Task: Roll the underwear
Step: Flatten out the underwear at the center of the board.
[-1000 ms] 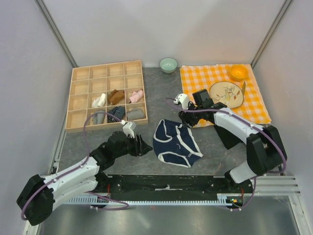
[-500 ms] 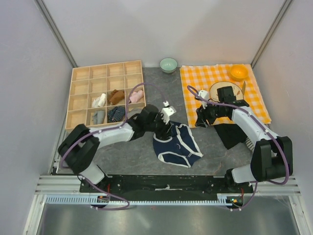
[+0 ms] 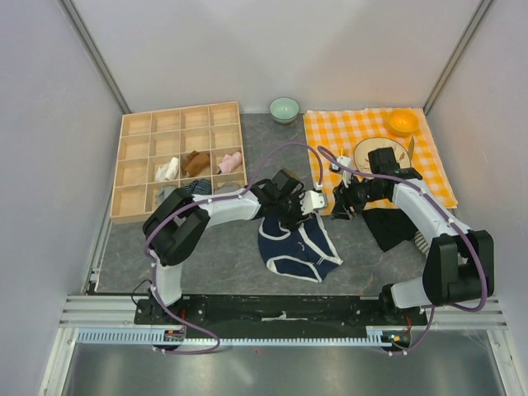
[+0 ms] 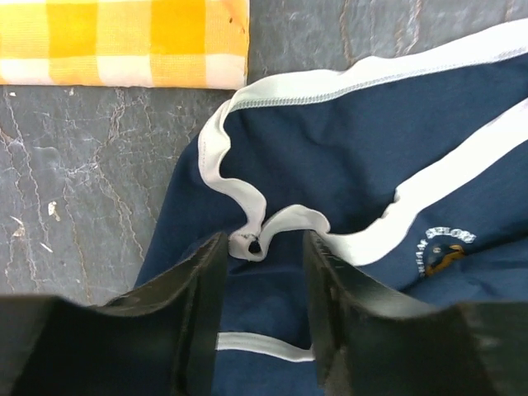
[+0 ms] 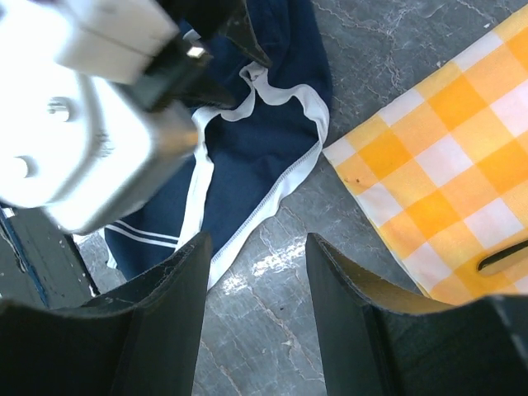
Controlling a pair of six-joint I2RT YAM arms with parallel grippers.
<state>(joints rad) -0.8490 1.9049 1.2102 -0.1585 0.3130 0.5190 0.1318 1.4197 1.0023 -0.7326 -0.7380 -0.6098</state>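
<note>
The navy blue underwear (image 3: 297,246) with white trim lies spread on the grey table near the front middle. My left gripper (image 3: 297,213) hangs over its far edge, jaws open and straddling the blue fabric (image 4: 330,165) beside a curled white trim loop (image 4: 262,235). My right gripper (image 3: 340,206) is open and empty just right of the underwear, above bare table between its white-trimmed edge (image 5: 272,148) and the checkered cloth (image 5: 437,165). The left gripper's white body (image 5: 82,107) fills the right wrist view's upper left.
A wooden divided tray (image 3: 132,165) at the back left holds rolled garments, among them a striped one (image 3: 196,191) and a grey one (image 3: 228,191). A yellow checkered cloth (image 3: 330,132) at the back right carries a plate (image 3: 381,158) and orange bowl (image 3: 403,122). A green bowl (image 3: 285,109) stands behind.
My left arm has swung from the front left across to the underwear's far edge. My right gripper drew back to the right towards the cloth, then held.
</note>
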